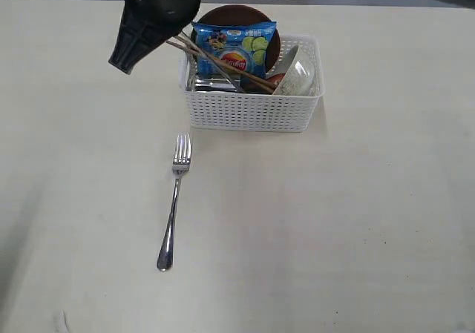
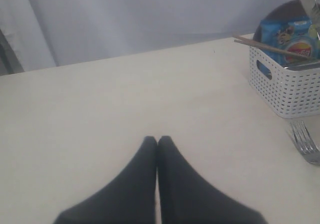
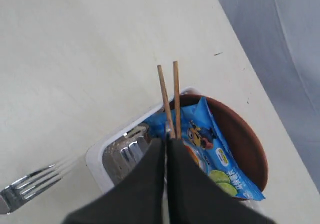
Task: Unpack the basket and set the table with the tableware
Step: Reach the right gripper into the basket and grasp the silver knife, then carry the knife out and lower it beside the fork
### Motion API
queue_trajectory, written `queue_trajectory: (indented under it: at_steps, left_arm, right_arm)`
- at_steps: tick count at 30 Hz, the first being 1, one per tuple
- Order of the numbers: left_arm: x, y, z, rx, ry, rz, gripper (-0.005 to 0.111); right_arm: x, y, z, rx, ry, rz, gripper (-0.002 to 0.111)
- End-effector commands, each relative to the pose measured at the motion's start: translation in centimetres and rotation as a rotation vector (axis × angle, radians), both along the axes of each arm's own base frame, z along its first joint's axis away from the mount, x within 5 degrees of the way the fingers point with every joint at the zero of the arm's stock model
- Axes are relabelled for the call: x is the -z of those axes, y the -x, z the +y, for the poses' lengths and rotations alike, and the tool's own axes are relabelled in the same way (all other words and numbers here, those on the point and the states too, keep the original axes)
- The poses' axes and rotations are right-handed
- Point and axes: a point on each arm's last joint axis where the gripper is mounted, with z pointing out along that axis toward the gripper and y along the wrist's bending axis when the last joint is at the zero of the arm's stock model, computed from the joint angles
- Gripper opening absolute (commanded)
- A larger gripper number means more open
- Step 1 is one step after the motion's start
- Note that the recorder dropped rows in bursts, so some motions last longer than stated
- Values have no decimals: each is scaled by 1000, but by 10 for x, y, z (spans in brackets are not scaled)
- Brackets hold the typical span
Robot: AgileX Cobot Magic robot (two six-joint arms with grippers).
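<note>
1. We see a white plastic basket with little holes in its sides (image 1: 251, 114). It stands on the big pale cream table (image 1: 356, 222), close to the far edge and about halfway along it.
2. A long shiny steel fork (image 1: 174, 199) lies flat on the table near the basket's front left corner, not touching it. Its prongs point at the basket and its handle points to the near edge.
3. Two thin brown wooden chopsticks (image 1: 226, 67) lie slanted across the top of the basket. Their ends poke out over its left rim.
4. Under the chopsticks stands a blue crisp bag (image 1: 236, 45). It leans on the round dark brown plate (image 1: 237, 12) at the basket's back wall and hides much of it.
5. The off-white round bowl (image 1: 298, 72) is tipped on its side at the basket's right end.
6. A shiny steel piece (image 3: 126, 151) sits low in the basket's front left corner. We cannot tell what it is.
7. The black right gripper (image 3: 166, 141) hangs above the basket with its two fingers pressed together. The chopsticks show just past its fingertips, and we cannot tell if it touches them. In the exterior view its arm hides the ends of the chopsticks.
8. The black left gripper (image 2: 157, 140) is over the table, well apart from the basket, on the side where the chopsticks poke out. Its fingers are pressed together too.
</note>
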Motion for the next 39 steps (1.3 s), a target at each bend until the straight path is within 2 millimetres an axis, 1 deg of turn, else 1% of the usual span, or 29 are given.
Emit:
queue_trajectory:
  at_steps: [1,7,11,17,22,24,27,31,34,36,39]
  left_arm:
    - [1,0,0,-2,9,0,0]
    - [1,0,0,-2,9,0,0]
    - [1,0,0,-2,9,0,0]
    - [1,0,0,-2,9,0,0]
    - [1,0,0,-2,9,0,0]
    - [1,0,0,-2,9,0,0]
    - [1,0,0,-2,9,0,0]
    - [1,0,0,-2,9,0,0]
    - [1,0,0,-2,9,0,0]
    - [1,0,0,-2,9,0,0]
    - [1,0,0,-2,9,0,0]
  right_arm:
    - [-28,4,-6,-1,-104,-50,0]
    - [-60,12,-15,-10,-234,-96,0]
    - [-74,17,-21,3,-286,-100,0]
    - [-92,29,-25,-7,-423,-35,0]
    - [-102,41,-25,-9,-565,79,0]
    - [-102,46,-23,-12,-600,141,0]
    - [-95,54,-20,-1,-620,278,0]
    - [-81,62,-15,15,-579,439,0]
    - [-66,63,-12,44,-521,520,0]
    - [-56,64,-7,62,-498,582,0]
    - [-43,67,4,50,-517,692,0]
